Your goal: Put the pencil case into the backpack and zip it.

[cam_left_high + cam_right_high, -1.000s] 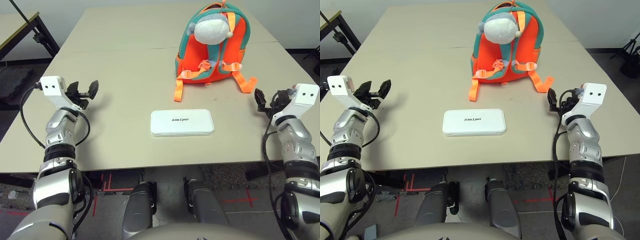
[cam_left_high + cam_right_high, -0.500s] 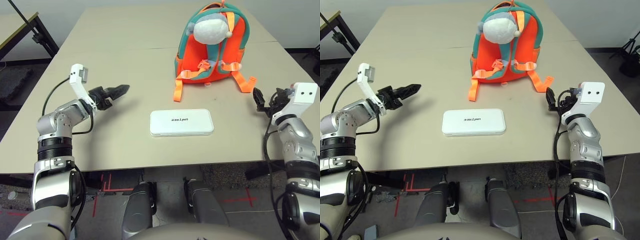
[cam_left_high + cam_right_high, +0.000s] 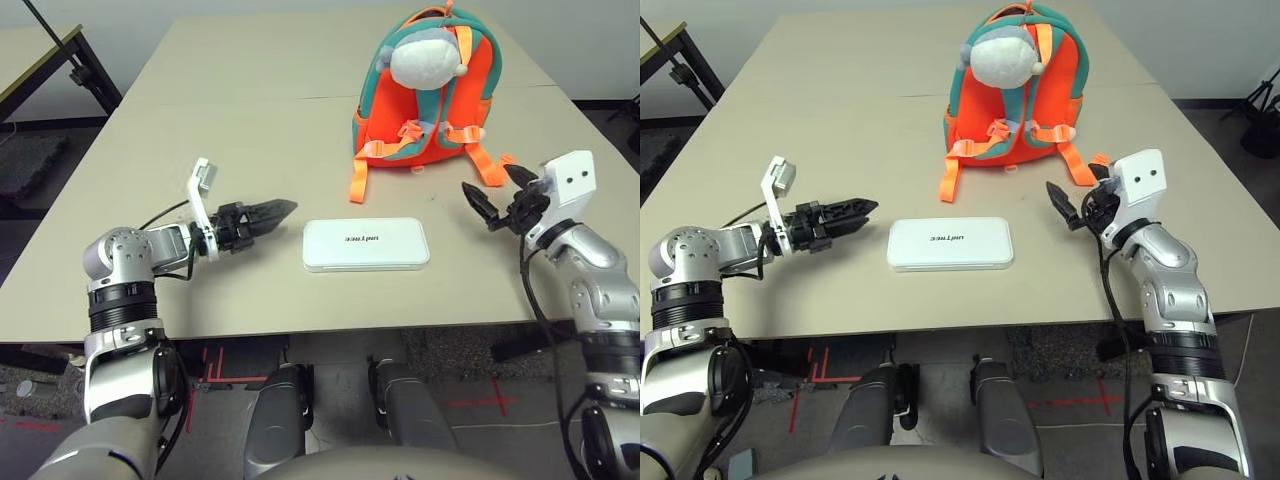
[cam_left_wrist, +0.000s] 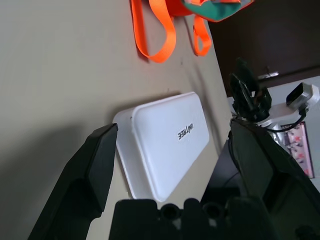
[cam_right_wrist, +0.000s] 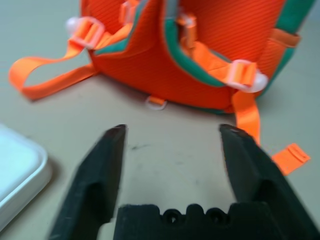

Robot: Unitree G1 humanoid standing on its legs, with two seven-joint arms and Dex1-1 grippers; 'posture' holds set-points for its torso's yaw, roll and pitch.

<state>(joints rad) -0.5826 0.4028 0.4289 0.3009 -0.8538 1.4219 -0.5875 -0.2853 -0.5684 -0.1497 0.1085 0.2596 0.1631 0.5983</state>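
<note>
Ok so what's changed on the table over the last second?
Both arms swung inward. The left claw rolled over and now points at the pencil case from its left end; the right claw closed in beside the backpack strap. Both are open and hold nothing. Case and backpack have not moved.

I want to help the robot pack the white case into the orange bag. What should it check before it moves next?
1. pencil case lies flat on the table, free to pick up: ok.
2. left gripper open and pointing at the case's end, not touching: ok.
3. right gripper open, holding nothing: ok.
4. Bare table between each gripper and the case: ok.
5. backpack stands with its straps facing the robot, behind the case: ok.
6. Backpack zipper open enough for the case: cannot tell.
</note>
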